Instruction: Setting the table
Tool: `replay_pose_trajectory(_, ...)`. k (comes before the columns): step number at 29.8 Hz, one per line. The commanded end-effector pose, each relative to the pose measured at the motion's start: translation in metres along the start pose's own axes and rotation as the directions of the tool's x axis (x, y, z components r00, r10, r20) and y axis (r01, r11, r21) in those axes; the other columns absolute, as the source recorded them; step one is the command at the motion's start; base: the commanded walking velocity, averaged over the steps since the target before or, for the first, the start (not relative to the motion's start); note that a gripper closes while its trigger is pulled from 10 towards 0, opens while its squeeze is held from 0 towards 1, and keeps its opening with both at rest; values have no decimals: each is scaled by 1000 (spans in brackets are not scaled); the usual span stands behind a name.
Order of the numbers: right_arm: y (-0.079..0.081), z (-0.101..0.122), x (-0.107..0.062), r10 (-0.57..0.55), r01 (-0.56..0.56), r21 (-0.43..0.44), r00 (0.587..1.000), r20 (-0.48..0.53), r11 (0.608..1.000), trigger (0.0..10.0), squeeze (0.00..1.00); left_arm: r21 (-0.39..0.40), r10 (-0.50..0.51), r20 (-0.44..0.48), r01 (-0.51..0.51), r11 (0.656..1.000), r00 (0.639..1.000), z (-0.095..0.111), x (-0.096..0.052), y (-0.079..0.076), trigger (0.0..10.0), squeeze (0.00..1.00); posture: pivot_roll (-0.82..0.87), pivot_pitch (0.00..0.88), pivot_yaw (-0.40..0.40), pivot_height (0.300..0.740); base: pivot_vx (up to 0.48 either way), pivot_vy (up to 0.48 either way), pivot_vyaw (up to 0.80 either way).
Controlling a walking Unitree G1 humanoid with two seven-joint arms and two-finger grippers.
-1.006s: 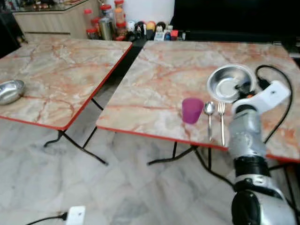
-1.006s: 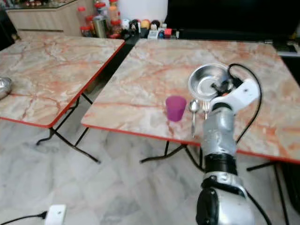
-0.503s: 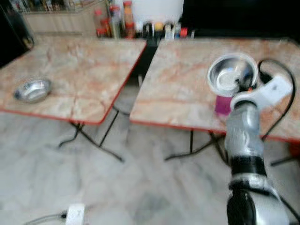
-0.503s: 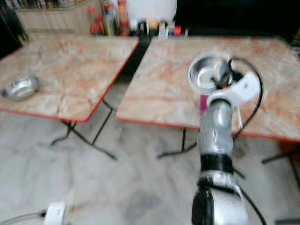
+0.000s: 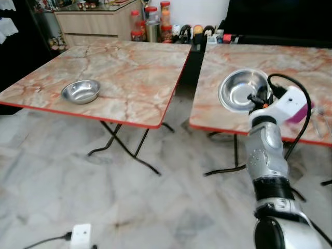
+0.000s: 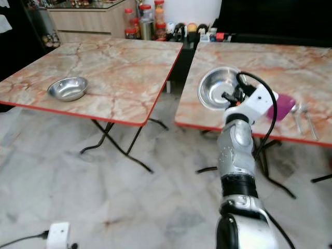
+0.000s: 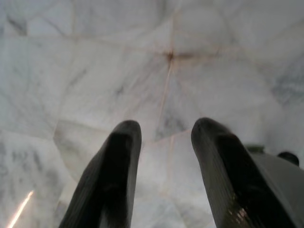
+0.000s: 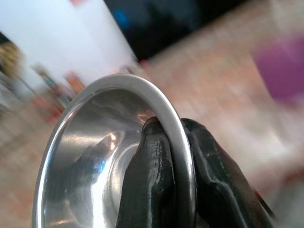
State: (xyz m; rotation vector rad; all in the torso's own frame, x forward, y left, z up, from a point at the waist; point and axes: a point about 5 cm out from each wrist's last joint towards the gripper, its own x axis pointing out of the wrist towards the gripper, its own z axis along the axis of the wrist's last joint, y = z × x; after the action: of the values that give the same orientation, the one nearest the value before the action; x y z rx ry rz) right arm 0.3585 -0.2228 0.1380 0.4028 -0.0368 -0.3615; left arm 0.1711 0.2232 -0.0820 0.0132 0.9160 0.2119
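My right gripper (image 8: 173,130) is shut on the rim of a steel bowl (image 5: 241,91), one finger inside and one outside. It holds the bowl tilted above the near edge of the right marble table (image 5: 290,57). A purple cup (image 6: 282,106) stands on that table just behind my wrist, partly hidden by it. A spoon (image 6: 296,116) and a fork (image 6: 308,119) lie to the cup's right. A second steel bowl (image 5: 81,91) sits on the left marble table (image 5: 129,67). My left gripper (image 7: 164,130) hangs open over the floor tiles.
A narrow gap separates the two red-edged folding tables, whose black legs spread out beneath. Bottles and jars (image 5: 153,23) crowd the far end by a wooden cabinet (image 5: 93,21). The white piece with a cable above the marble floor in front is part of my left gripper.
The camera has swung left, so the left table and its bowl now sit well in view. My right gripper still holds the bowl, which is now near the table's front edge.
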Motion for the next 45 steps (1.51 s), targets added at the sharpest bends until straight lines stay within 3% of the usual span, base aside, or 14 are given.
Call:
replay_pose_trajectory(1, 2, -5, 0, 18, -18, -11, 1000, -9, 1000, 10000, 0, -11, 17, -6, -18, 1000, 1000, 0, 0, 8, 10000, 0, 10, 0, 5, 740, 0, 480, 0)
replay_pose_trajectory(3, -5, -18, -3, 7, -8, -17, 999, -49, 1000, 10000, 0, -10, 21, -13, -22, 1000, 1000, -1, 0, 10, 10000, 0, 8, 0, 9, 740, 0, 480, 0)
replay_pose_trajectory(8, -9, -26, -6, 14, -16, -24, 997, -74, 1000, 10000, 0, -9, 23, -14, -23, 1000, 1000, -2, -1, 11, 10000, 0, 7, 0, 13, 740, 0, 480, 0)
replay_pose_trajectory(11, -34, -63, -22, 5, -40, -163, 977, -211, 986, 10000, 0, -5, 26, -21, -26, 1000, 999, -3, -1, 13, 10000, 0, 12, 0, 16, 740, 0, 480, 0)
replay_pose_trajectory(13, -47, -76, -29, -22, -40, -229, 965, -262, 973, 10000, 0, -4, 27, -23, -27, 1000, 999, -4, -1, 14, 10000, 0, 8, 0, 17, 740, 0, 480, 0)
replay_pose_trajectory(14, -62, -88, -38, -51, -41, -281, 949, -312, 959, 10000, 0, -2, 25, -25, -26, 1000, 999, -4, -1, 14, 10000, 0, 8, 0, 16, 740, 0, 480, 0)
replay_pose_trajectory(17, -70, -97, -45, -67, -54, -321, 933, -353, 945, 10000, 0, -2, 25, -26, -25, 1000, 999, -5, -1, 14, 10000, 0, 10, 0, 15, 740, 0, 480, 0)
replay_pose_trajectory(21, -101, -130, -79, -150, -83, -417, 856, -495, 905, 10000, 0, -5, 22, -27, -22, 1000, 999, -5, -1, 13, 10000, 0, 23, 0, 7, 740, 0, 480, 0)
replay_pose_trajectory(26, -113, -145, -98, -197, -74, -428, 808, -555, 901, 10000, 0, -6, 23, -28, -23, 1000, 999, -5, -1, 13, 10000, 0, 33, 0, -1, 740, 0, 480, 0)
replay_pose_trajectory(27, -119, -155, -111, -222, -73, -431, 773, -594, 899, 10000, 0, -5, 23, -33, -23, 1000, 999, -7, -2, 13, 10000, 0, 28, 0, 0, 740, 0, 480, 0)
replay_pose_trajectory(29, -124, -162, -122, -243, -70, -437, 748, -618, 897, 10000, 0, -4, 23, -37, -24, 1000, 999, -9, -2, 13, 10000, 0, 31, 0, -1, 740, 0, 480, 0)
replay_pose_trajectory(34, -130, -172, -137, -268, -75, -447, 708, -653, 891, 10000, 0, -2, 22, -40, -22, 1000, 999, -10, -2, 12, 10000, 0, 30, 0, 1, 740, 0, 480, 0)
replay_pose_trajectory(45, -135, -170, -138, -298, -22, -440, 705, -643, 898, 10000, 0, 1, 15, -34, -15, 1000, 999, -8, -2, 10, 10000, 0, 28, 0, -3, 740, 0, 480, -243)
